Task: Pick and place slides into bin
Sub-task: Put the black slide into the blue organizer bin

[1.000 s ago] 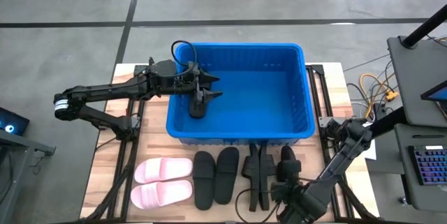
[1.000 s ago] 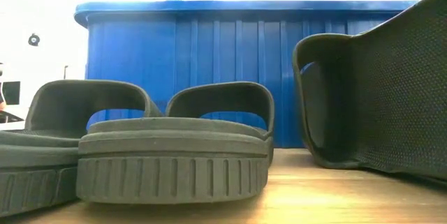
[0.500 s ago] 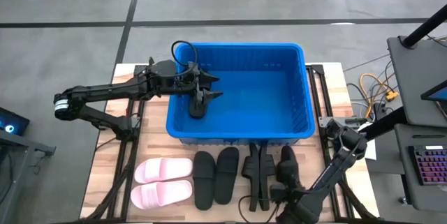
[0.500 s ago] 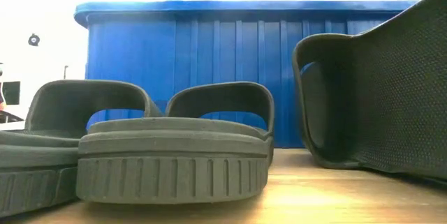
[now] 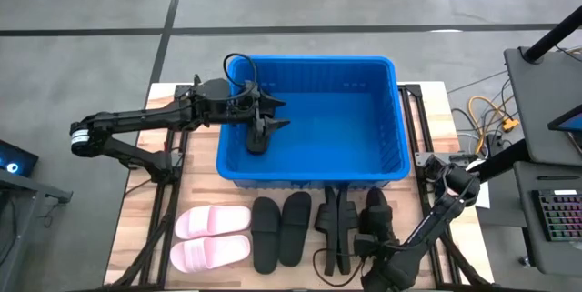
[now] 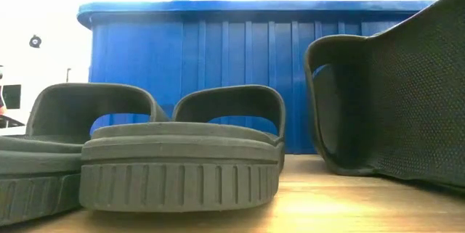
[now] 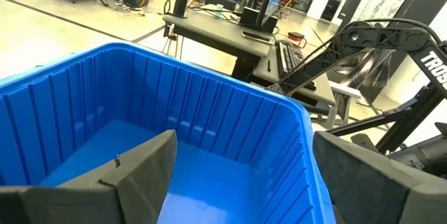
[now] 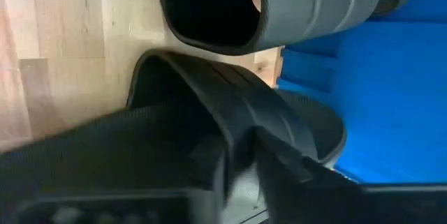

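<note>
The blue bin (image 5: 309, 172) stands at the middle of the table and holds a black slide in its left part. My left gripper (image 5: 258, 135) hangs open and empty over the bin's left part; it also shows in the left wrist view (image 7: 241, 182). In front of the bin a pale pink pair (image 5: 211, 237) and a black pair (image 5: 280, 230) lie flat on their soles. Two more black slides (image 5: 332, 233) lie on their sides. My right gripper (image 5: 368, 237) is down at the rightmost black slide (image 5: 375, 212), shut on its strap. My right gripper pinches the ribbed strap (image 8: 241, 123) of the rightmost black slide between its two fingers, at the strap's edge. The fingers come from the table's near side, low over the wood. The slide lies tilted on its side (image 6: 392, 109) on the table.
Another black slide (image 8: 279, 8) lies right beside the held one, on its left. Cables and a keyboard (image 5: 556, 219) are off the table's right edge. Bare wood shows left of the bin (image 5: 195, 160).
My right arm's elbow has shifted a little while its gripper has stayed at the black slides. The slides and the left arm have kept still.
</note>
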You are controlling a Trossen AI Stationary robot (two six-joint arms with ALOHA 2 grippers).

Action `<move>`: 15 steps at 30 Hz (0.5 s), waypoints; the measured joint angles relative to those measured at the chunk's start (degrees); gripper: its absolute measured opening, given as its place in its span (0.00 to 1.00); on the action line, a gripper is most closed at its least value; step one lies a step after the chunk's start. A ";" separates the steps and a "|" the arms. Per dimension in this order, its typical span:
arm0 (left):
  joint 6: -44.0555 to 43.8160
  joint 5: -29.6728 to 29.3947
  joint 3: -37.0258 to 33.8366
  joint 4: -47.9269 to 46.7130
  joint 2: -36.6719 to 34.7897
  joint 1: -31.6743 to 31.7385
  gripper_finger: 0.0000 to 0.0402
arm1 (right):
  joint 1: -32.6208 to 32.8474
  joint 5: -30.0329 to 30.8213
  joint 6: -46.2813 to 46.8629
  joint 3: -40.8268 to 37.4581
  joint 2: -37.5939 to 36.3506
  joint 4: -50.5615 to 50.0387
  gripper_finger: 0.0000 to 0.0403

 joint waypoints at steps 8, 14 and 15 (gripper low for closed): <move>0.04 -0.01 -0.09 0.02 0.02 0.00 0.80 | 0.25 -1.96 -0.08 -0.17 -0.14 -0.05 0.03; 0.07 0.01 -0.09 0.02 0.02 0.00 0.80 | 0.68 -4.85 0.35 -0.35 -2.82 0.43 0.03; 0.07 0.01 -0.09 0.03 0.02 0.00 0.80 | 0.78 -5.85 0.74 -0.35 -3.71 0.42 0.03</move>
